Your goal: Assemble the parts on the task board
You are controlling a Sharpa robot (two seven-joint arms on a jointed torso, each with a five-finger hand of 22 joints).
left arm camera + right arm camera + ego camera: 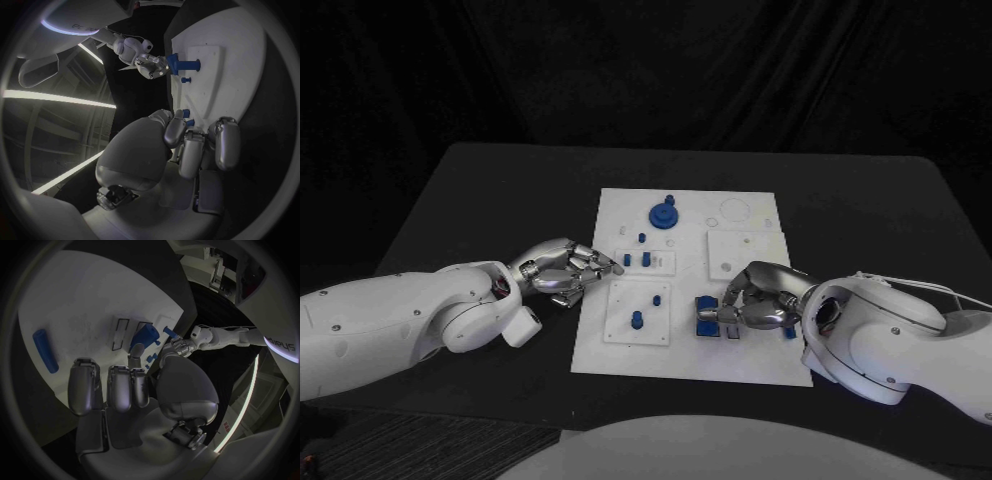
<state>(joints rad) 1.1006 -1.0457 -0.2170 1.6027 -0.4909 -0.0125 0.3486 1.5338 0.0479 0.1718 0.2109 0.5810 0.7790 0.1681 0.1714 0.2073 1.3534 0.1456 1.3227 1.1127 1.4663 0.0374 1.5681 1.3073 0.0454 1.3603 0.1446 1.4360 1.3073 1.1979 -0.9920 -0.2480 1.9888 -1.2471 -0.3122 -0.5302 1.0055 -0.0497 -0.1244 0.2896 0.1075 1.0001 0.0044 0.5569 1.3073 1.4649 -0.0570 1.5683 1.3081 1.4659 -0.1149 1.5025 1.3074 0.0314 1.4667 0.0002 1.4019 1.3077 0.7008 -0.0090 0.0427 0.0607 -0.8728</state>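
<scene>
The left hand (pixel 568 270) is seen at the left edge of the task board (pixel 762 365), its fingers curled inward with nothing visibly held; small blue parts (pixel 636 260) stand in the board just to its right. Nearer, a blue peg (pixel 636 320) stands upright in a raised white plate. At the far middle of the board a round blue part (pixel 664 214) is seated. Toward the right, the right hand (pixel 759 302) is bent over a blue block (pixel 710 318) at the board's near right; whether the block is grasped or only touched cannot be told.

The board lies in the middle of a black worktop (pixel 473 190), with black drapery behind it.

From the left wrist, the curled fingers (pixel 187 145) are shown beside the board's edge (pixel 212 65), and the right hand (pixel 150 65) at a blue part (pixel 178 63) across it. From the right wrist, a blue cylinder (pixel 45 351) is seen lying flat on the board (pixel 81 295), apart from the hand (pixel 125 390).
</scene>
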